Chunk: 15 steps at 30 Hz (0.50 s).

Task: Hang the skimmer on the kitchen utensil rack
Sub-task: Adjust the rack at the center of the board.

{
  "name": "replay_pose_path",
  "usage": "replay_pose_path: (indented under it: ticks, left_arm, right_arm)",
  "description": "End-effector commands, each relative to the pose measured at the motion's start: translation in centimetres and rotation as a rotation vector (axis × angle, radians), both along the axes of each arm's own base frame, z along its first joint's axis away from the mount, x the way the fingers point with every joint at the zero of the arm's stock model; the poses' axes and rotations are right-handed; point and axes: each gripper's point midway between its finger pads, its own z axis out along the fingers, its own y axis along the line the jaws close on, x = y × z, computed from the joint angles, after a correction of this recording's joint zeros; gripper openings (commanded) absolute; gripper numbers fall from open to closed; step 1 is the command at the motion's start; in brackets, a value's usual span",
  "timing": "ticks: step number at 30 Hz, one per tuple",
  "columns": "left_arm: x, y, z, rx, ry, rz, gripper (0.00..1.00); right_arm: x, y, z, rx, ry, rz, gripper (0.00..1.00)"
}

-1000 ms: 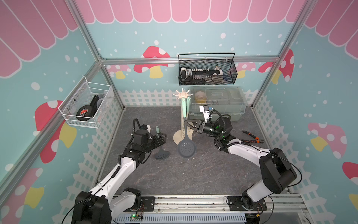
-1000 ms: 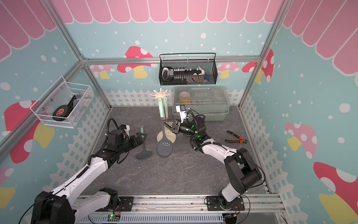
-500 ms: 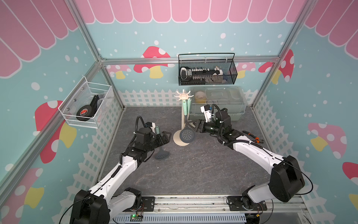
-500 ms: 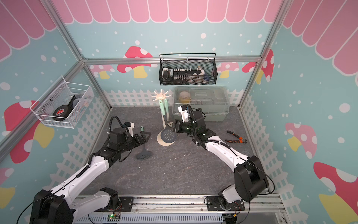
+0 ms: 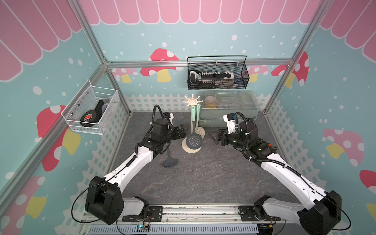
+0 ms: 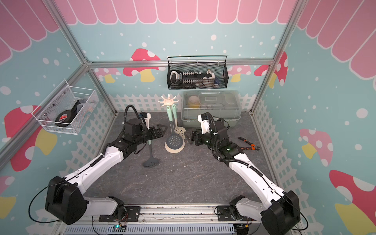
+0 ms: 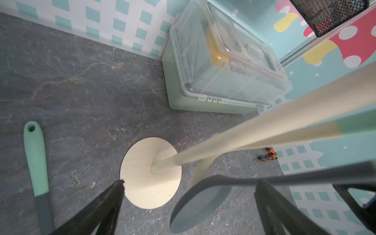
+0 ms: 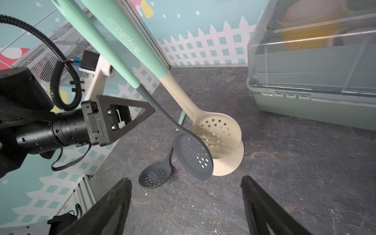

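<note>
The cream kitchen utensil rack (image 5: 190, 149) (image 6: 174, 150) stands at the back middle of the table in both top views. From its crown hangs the dark grey skimmer (image 5: 194, 140) (image 8: 193, 154) with a mint handle, beside a cream skimmer (image 5: 200, 131) (image 8: 217, 130). Another grey skimmer (image 5: 170, 162) (image 8: 155, 178) lies flat on the table left of the rack. My right gripper (image 5: 213, 136) (image 8: 186, 193) is open and empty, a little right of the rack. On the rack's left, my left gripper (image 5: 183, 130) (image 7: 189, 195) is open, with the hanging skimmer's head (image 7: 199, 207) below its jaws, untouched.
A green box with a clear lid (image 5: 227, 109) sits behind the right arm. A black mesh basket (image 5: 217, 76) hangs on the back wall and a white mesh basket (image 5: 91, 110) on the left wall. Orange-handled pliers (image 6: 249, 143) lie at the right.
My right gripper opened, let go of the dark grey skimmer and drew back to the right. The skimmer now hangs from the rack. My left arm moved closer to the rack.
</note>
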Motion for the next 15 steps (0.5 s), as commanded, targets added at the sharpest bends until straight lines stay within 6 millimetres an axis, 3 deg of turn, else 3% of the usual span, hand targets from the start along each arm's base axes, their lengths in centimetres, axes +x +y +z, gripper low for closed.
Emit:
replay_pose_path:
  ticks: [1, 8, 15]
  left_arm:
    - [1.8, -0.3, 1.6, 0.048, -0.066, 0.003, 0.99]
    - [3.8, -2.4, 2.2, 0.043, -0.078, -0.061, 0.99]
    - [3.8, -3.5, 2.2, 0.038, -0.093, -0.104, 0.92]
  right_arm:
    - [-0.7, -0.9, -1.1, -0.053, 0.0, 0.003, 0.85]
    - [-1.4, -1.6, -0.5, -0.056, -0.037, 0.005, 0.84]
    - [-1.5, -1.8, -0.5, -0.057, -0.042, 0.002, 0.82]
